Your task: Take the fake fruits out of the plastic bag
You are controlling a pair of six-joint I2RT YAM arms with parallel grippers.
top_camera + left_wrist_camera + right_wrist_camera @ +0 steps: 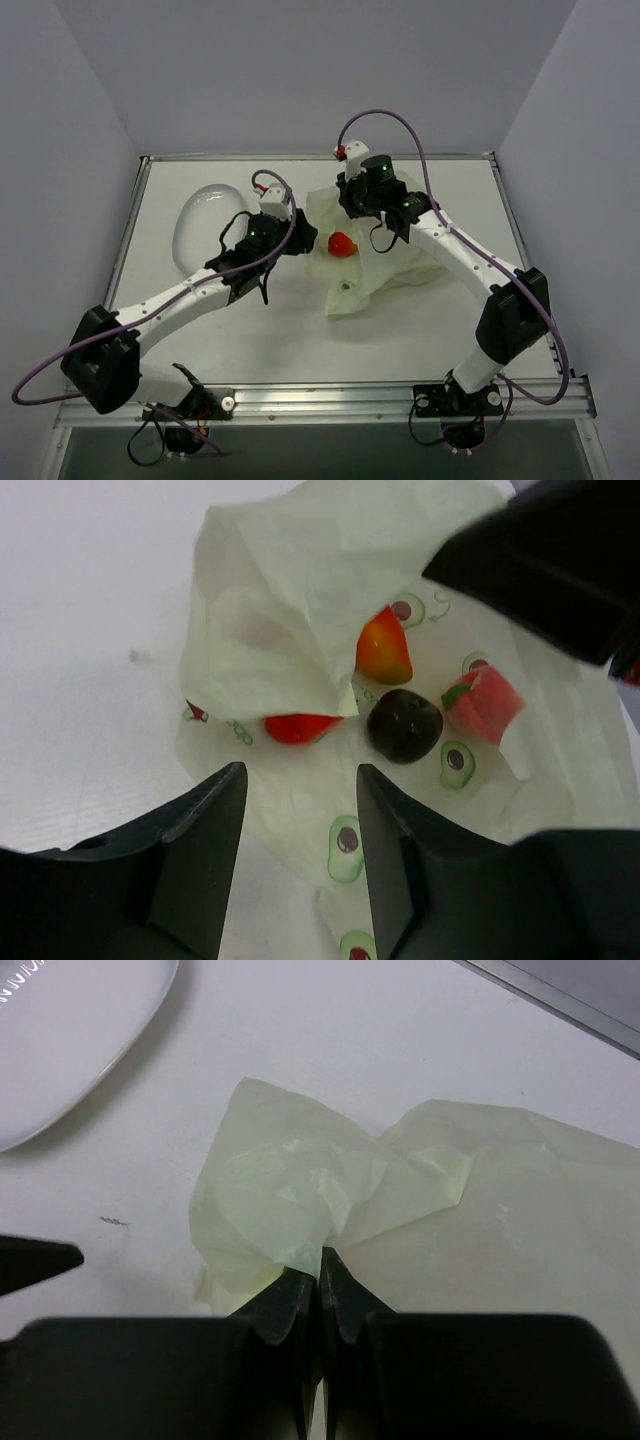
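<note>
The pale green plastic bag [375, 265] lies mid-table with its mouth lifted open. My right gripper [321, 1258] is shut on a bunched fold of the bag [300, 1180] and holds it up; it also shows in the top view [352, 207]. My left gripper [300, 785] is open and empty at the bag mouth, just left of the fruits. Inside the bag [290, 590] lie a red fruit [298, 726], an orange-red fruit [382, 650], a dark round fruit [404, 725] and a pink-red piece [483, 703]. Only one red fruit [342, 243] shows from above.
A white oval dish [205, 225] sits left of the bag, beside the left arm; its rim also shows in the right wrist view [70, 1030]. Grey walls surround the table. The metal rail runs along the near edge [320, 400].
</note>
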